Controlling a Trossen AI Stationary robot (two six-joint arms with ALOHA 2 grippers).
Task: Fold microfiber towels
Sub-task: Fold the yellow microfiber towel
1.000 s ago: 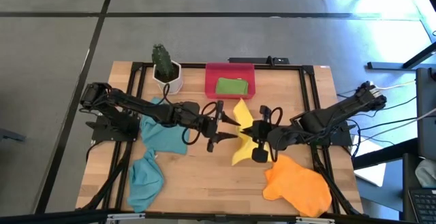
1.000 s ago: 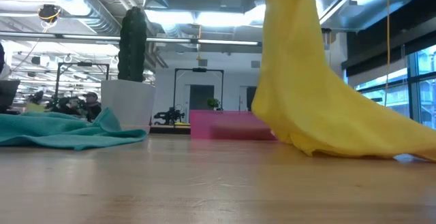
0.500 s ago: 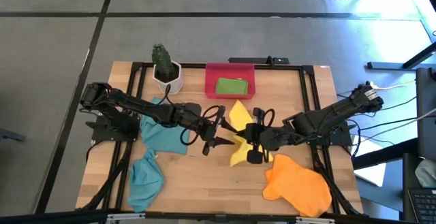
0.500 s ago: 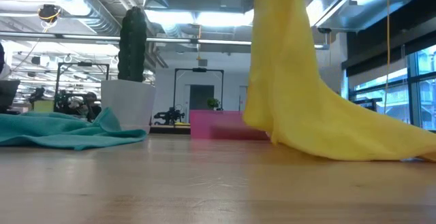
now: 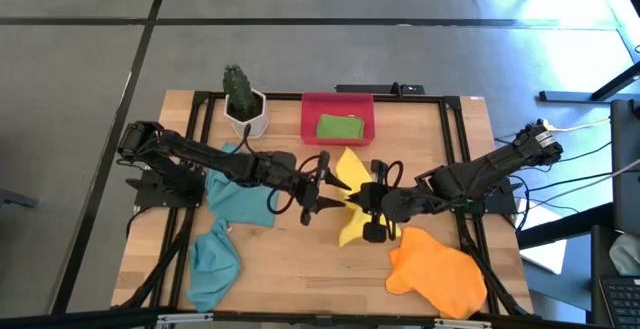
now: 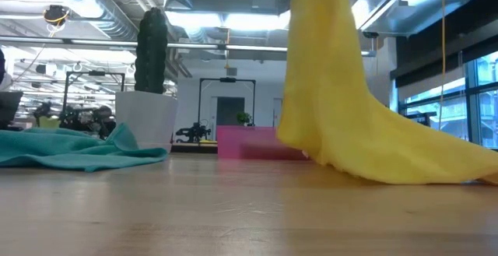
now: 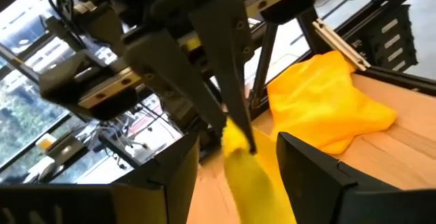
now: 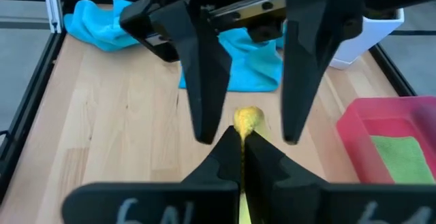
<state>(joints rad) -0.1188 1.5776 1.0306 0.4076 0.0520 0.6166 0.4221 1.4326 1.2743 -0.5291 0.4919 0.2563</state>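
Observation:
My right gripper is shut on the yellow towel above the table's middle. In the low view the towel hangs from above, with its lower end lying on the wood. My left gripper is open and faces the right one. Its fingers stand on either side of the held yellow tuft without touching it. Two teal towels lie at the left and an orange one lies at the near right. The green towel lies in the red tray. My right gripper pinches a bunched tuft of the yellow towel between its two fingers, at their free ends. The fingers come from the table's right side. The towel hangs slack below the hold, its lower part on the table.
A red tray stands at the far middle, with a potted cactus to its left. The table's black frame rails run along both sides. Bare wood shows at the near middle.
My right gripper has gone toward the table's left, closer to my left gripper, still shut on the yellow towel. The hanging part of the towel has shifted left with it. The lower end has stayed on the table.

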